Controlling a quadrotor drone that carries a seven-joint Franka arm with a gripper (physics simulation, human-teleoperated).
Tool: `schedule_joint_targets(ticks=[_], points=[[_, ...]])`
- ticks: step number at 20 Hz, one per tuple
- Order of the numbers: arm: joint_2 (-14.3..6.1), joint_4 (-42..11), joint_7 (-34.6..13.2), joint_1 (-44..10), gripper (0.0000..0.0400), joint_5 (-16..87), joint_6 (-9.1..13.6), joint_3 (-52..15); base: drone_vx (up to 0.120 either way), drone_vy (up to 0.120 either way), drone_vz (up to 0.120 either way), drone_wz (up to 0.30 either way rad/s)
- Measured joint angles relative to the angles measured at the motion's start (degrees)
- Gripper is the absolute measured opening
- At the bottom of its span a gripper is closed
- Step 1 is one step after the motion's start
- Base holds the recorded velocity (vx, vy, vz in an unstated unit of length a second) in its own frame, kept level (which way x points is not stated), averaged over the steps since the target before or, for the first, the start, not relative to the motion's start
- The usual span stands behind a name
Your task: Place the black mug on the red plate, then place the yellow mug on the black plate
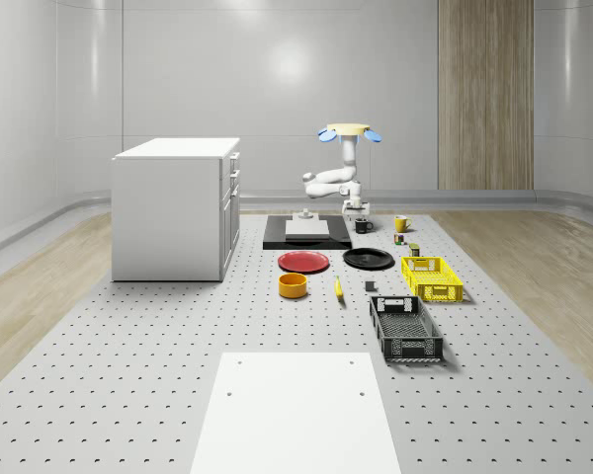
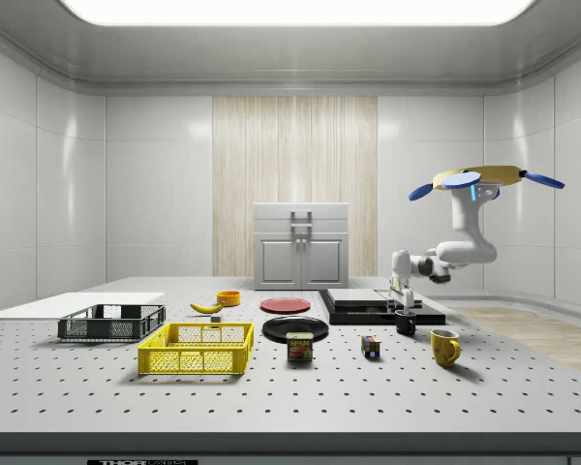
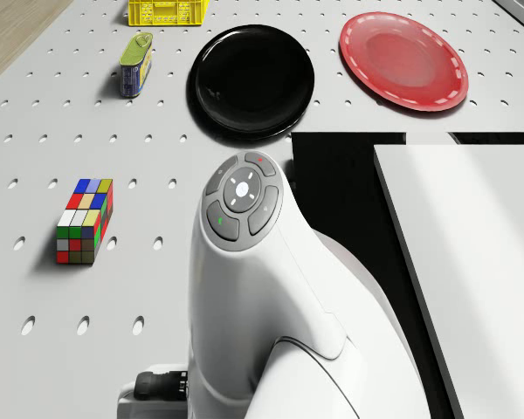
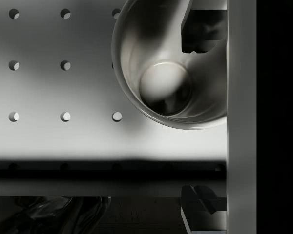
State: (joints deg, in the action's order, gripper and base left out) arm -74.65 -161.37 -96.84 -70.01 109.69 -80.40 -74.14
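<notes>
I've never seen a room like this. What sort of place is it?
Most likely a simulated robotics test lab: a large perforated table dotted with holes, a drone hovering over its far end near the black mug, and assorted props like the red plate.

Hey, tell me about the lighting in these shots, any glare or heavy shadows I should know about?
Whole-scene view: soft bright patches of glare on the back wall, small shadows under the crates. Side view: a bright ceiling light panel washes out the top edge. Drone view: even light, a highlight on the black plate. Wrist view: a dark shadow band crosses the table below the black mug, whose inside looks shiny.
</notes>
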Motion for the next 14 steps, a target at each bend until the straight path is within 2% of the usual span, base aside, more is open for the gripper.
schedule_joint_targets(ticks=[11,14], points=[[-2.2,0.5,-0.1,-0.4,0.04,0.8,-2.7,1.5,0.0,0.0,0.0,0.0],[-2.6,0.6,-0.2,-0.5,0.0259,0.8,-3.2,1.7,0.0,0.0,0.0,0.0]])
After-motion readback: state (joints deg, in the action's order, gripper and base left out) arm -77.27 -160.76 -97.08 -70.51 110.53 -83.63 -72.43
